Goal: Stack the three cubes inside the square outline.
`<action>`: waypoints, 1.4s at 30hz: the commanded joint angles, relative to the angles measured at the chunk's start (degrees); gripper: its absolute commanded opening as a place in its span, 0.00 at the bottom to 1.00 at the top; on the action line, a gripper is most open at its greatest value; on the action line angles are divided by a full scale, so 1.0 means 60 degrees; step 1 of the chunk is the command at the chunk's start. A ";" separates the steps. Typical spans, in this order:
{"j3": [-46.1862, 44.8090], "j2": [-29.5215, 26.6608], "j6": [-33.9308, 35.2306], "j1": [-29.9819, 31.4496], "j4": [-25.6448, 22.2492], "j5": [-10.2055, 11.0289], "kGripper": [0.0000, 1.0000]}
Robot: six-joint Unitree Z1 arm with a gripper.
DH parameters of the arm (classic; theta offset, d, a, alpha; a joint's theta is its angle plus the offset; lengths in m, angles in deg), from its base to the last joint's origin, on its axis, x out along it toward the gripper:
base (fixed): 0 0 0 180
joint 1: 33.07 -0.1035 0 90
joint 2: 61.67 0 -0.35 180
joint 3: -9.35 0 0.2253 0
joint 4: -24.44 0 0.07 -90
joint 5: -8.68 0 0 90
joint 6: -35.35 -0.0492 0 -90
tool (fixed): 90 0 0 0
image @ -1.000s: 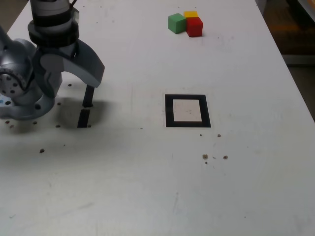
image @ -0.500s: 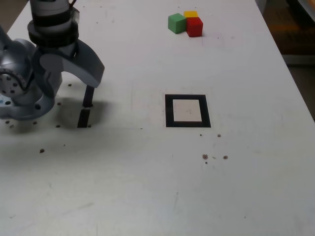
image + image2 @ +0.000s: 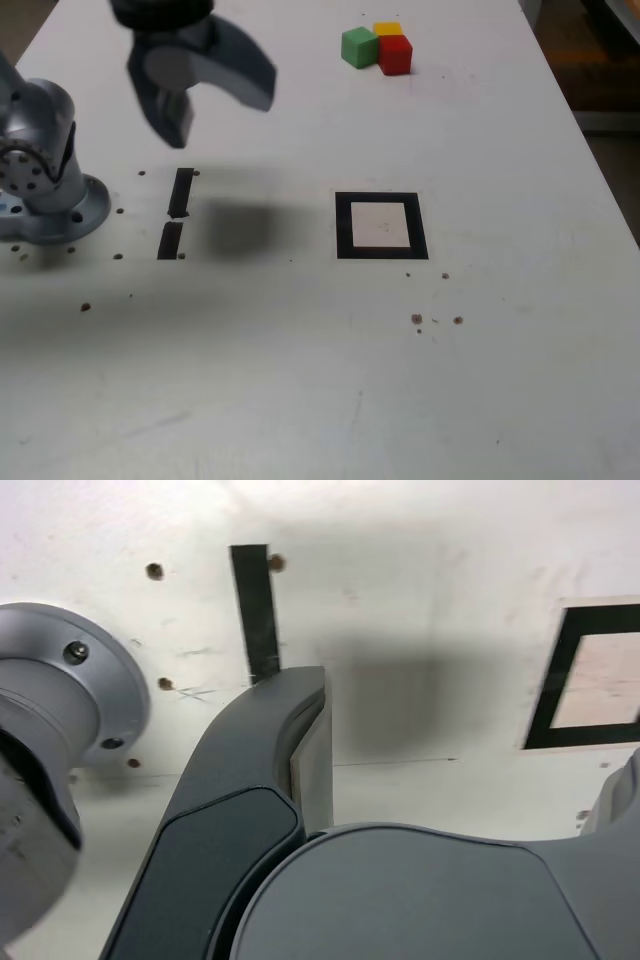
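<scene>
Cubes in three solid colours, one green (image 3: 359, 48), one red (image 3: 395, 56) and one yellow (image 3: 387, 29), sit in a tight cluster at the upper right of centre in the exterior view, on a pale, scuffed worktop (image 3: 250, 380). The green and red blocks appear to touch; the yellow one is partly hidden behind them. The dark grey, two-fingered end effector (image 3: 222, 118) hangs above the worktop in the upper left of that frame, its curved fingers spread wide with nothing between them.

The relation that matters is this: from the end effector, the cluster lies toward the exterior view's right and higher in the frame, well apart from the fingertips. None of the three blocks shows in the wrist view. The square outline of thick black tape (image 3: 345, 225) with its pale centre lies right of the frame's middle, so it too is off toward the exterior view's right, but lower down than the blocks.

Nothing is stacked, and the outline holds no block. The next move likely calls for a reach past the outline's far side to the cluster. Since the blocks crowd together, a finger could nudge a neighbour, so the robot probably needs a careful choice of which free faces to grip.
</scene>
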 commanded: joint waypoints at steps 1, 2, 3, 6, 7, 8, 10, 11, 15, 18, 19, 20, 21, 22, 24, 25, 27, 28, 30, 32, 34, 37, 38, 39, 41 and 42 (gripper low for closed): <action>0.1609 0.0538 0.0002 -0.0026 -0.0415 0.0082 0.99; 0.2163 0.0839 -0.0011 -0.0034 -0.0674 0.0129 0.99; 0.2741 0.1149 -0.0035 -0.0047 -0.0947 0.0170 0.99; 0.4535 0.2086 -0.0170 -0.0150 -0.1793 0.0293 0.99; 0.5112 0.2394 -0.0233 -0.0213 -0.2056 0.0324 0.99; 0.5660 0.2698 -0.0307 -0.0294 -0.2297 0.0343 0.99; 0.6764 0.3374 -0.0478 -0.0537 -0.2741 0.0356 1.00; 0.7249 0.3717 -0.0564 -0.0695 -0.2908 0.0348 1.00; 0.8144 0.4464 -0.0723 -0.1136 -0.3130 0.0281 1.00; 0.8570 0.4781 -0.0747 -0.1366 -0.3166 0.0310 1.00; 0.8705 0.4855 -0.0748 -0.1428 -0.3170 0.0348 1.00; 0.8837 0.4922 -0.0748 -0.1489 -0.3177 0.0395 1.00; 0.8974 0.4995 -0.0751 -0.1550 -0.3198 0.0452 1.00; 0.9124 0.5083 -0.0757 -0.1610 -0.3243 0.0515 1.00; 0.9440 0.5321 -0.0793 -0.1741 -0.3356 0.0632 1.00; 0.9603 0.5471 -0.0819 -0.1816 -0.3411 0.0677 1.00; 0.9928 0.5821 -0.0889 -0.1988 -0.3502 0.0737 1.00; 1.0131 0.6062 -0.0949 -0.2123 -0.3524 0.0745 0.99; 1.0412 0.6399 -0.1045 -0.2351 -0.3516 0.0731 0.99; 1.0700 0.6717 -0.1162 -0.2608 -0.3511 0.0701 0.99; 1.1013 0.7034 -0.1316 -0.2888 -0.3520 0.0668 0.99; 1.1453 0.7506 -0.1617 -0.3380 -0.3532 0.0612 0.99; 1.1548 0.7637 -0.1723 -0.3561 -0.3532 0.0599 0.99; 1.1608 0.7747 -0.1829 -0.3743 -0.3532 0.0591 0.99; 1.1600 0.7899 -0.2014 -0.4089 -0.3530 0.0603 0.99; 1.1540 0.7947 -0.2086 -0.4234 -0.3530 0.0635 0.99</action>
